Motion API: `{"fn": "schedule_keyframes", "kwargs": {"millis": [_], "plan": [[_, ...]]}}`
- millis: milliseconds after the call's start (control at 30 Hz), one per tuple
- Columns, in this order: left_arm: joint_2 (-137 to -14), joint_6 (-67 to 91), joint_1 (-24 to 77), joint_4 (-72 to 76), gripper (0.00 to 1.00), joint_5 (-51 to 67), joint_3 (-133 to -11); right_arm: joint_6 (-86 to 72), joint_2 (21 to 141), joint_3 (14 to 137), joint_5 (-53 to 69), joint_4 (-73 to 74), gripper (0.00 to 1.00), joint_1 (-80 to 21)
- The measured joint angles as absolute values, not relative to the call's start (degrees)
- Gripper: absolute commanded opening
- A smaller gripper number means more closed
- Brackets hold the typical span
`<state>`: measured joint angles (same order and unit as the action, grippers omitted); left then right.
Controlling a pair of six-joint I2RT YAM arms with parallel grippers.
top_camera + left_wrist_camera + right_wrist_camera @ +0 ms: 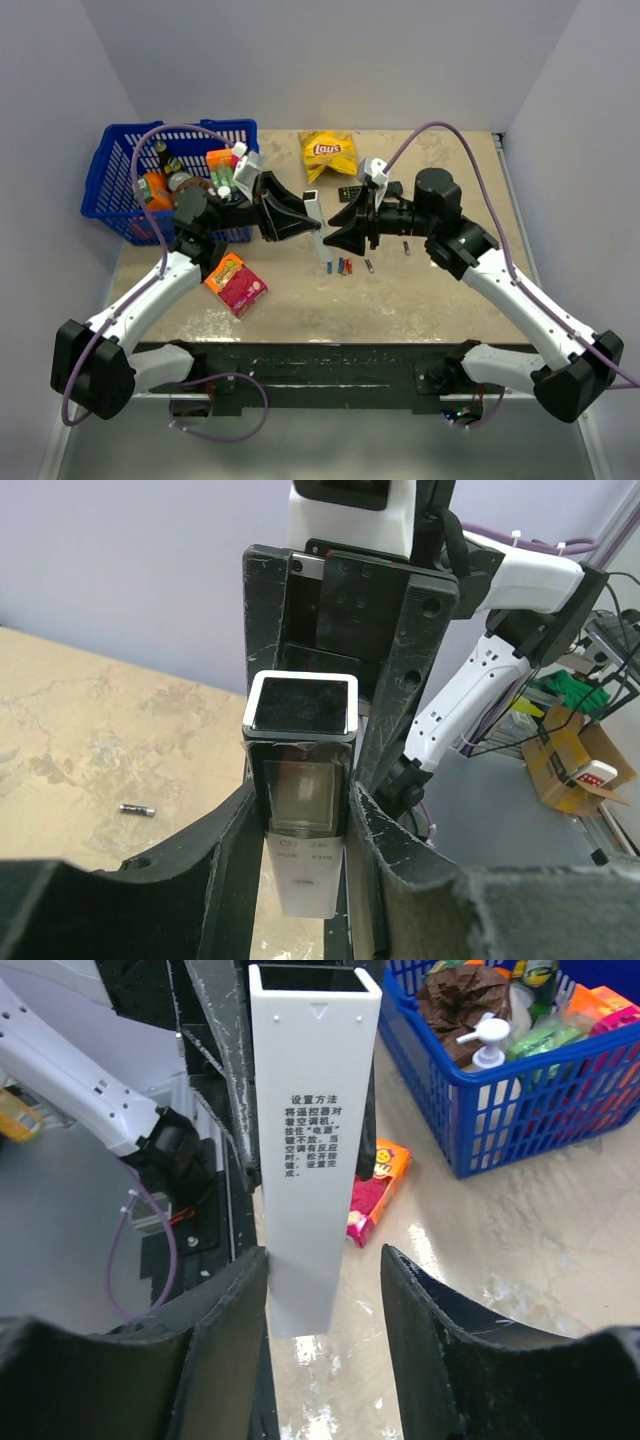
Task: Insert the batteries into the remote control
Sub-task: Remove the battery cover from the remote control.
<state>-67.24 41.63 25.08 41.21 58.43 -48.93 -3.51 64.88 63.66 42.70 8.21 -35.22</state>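
The white remote control (311, 215) stands upright above the table's middle. My left gripper (298, 222) is shut on it; in the left wrist view the remote's dark display face (303, 780) sits between the two fingers, gripper (300, 880). My right gripper (336, 238) is open around its lower end. In the right wrist view the remote's white back with printed text (312, 1140) touches the left finger, with a gap to the right finger, gripper (325, 1305). The blue and red batteries (339, 266) lie on the table just below the two grippers.
A blue basket (118, 190) of groceries stands at the back left, also in the right wrist view (520, 1110). A pink snack box (236, 283) lies front left. A Lay's bag (329, 152) and a black remote (350, 192) lie at the back. Small dark grey pieces (369, 265) lie near the batteries.
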Motion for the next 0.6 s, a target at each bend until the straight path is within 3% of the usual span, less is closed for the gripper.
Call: {"fn": "schedule_keyframes", "kwargs": {"millis": [333,600], "plan": [[-68.05,41.21,25.02,41.3,0.0,59.4,-49.71,-4.45,67.9,65.56,50.19,7.86,0.38,-34.06],[-69.04,41.08,25.02,41.36,0.0,60.1,-50.65,-4.71,68.31,65.63,50.78,7.73,0.11,-33.67]]}}
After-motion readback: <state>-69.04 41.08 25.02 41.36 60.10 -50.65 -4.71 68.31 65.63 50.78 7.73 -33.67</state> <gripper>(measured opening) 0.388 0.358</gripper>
